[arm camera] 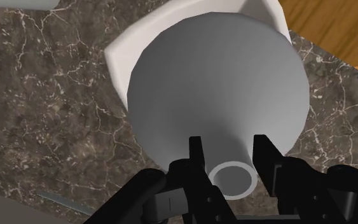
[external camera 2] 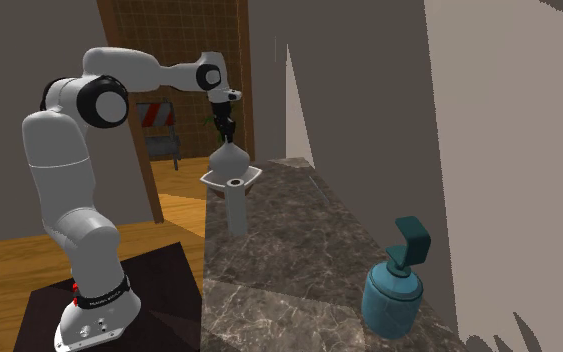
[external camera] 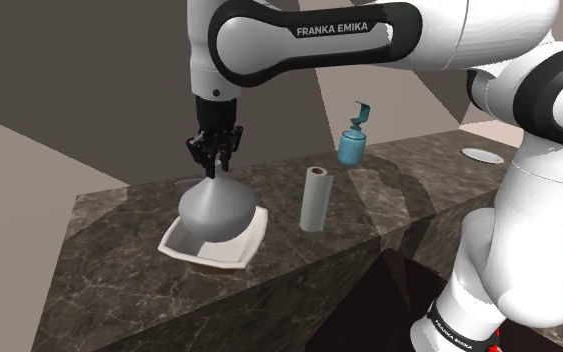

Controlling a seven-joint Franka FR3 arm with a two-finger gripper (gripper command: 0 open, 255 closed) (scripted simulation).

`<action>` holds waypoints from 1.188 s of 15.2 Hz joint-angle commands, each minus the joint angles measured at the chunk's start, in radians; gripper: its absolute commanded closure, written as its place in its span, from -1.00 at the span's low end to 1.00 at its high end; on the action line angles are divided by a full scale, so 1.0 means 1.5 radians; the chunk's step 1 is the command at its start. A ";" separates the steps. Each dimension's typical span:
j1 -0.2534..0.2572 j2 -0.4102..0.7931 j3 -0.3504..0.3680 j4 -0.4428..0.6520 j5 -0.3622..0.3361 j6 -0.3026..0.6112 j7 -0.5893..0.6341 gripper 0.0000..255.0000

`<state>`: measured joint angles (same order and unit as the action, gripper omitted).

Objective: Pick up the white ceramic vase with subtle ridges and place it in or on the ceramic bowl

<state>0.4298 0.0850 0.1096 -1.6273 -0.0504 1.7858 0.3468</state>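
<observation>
One object is in my end effector (external camera: 216,165): the vase (external camera: 214,205), plain grey-white, with a round belly and a narrow neck. I cannot make out any ridges on it. My two fingers (arm camera: 196,156) press the neck just under its open rim, one on each side, so the end effector is clamped on the vase. The vase is upright.

Vase position: directly over the bowl (external camera: 254,236), with the belly's underside at about the height of the bowl's rim. I cannot tell whether the base touches the bowl's floor. From the wrist, the vase (arm camera: 215,83) covers most of the bowl (arm camera: 123,57), and white rim shows past the belly on two sides.

Bowl: white, squarish with rounded corners. It sits on the dark marbled bench (external camera: 109,250), toward one end.

Other items, placed from the bowl:
- Paper towel roll (external camera: 315,198): white, upright, near the bowl and not touching it.
- Soap dispenser (external camera: 352,140): teal, upright, on the same side of the bowl as the roll, farther off and well apart from the bowl.

Second exterior view: the end effector (external camera 2: 225,135) is straight above the bowl (external camera 2: 244,179), with the vase (external camera 2: 228,158) between them. The roll (external camera 2: 236,210) stands in front of the bowl and the dispenser (external camera 2: 394,290) is nearest the camera. A wooden floor (external camera 2: 169,215) shows past the bowl's end of the bench.
</observation>
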 commanded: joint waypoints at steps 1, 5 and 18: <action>0.000 0.000 0.000 0.000 0.000 0.000 0.000 1.00; 0.000 0.000 0.000 0.001 0.000 0.000 0.000 -1.00; 0.002 0.007 0.002 0.095 -0.001 -0.087 0.000 -1.00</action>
<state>0.4334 0.0951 0.1122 -1.4854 -0.0514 1.6554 0.3465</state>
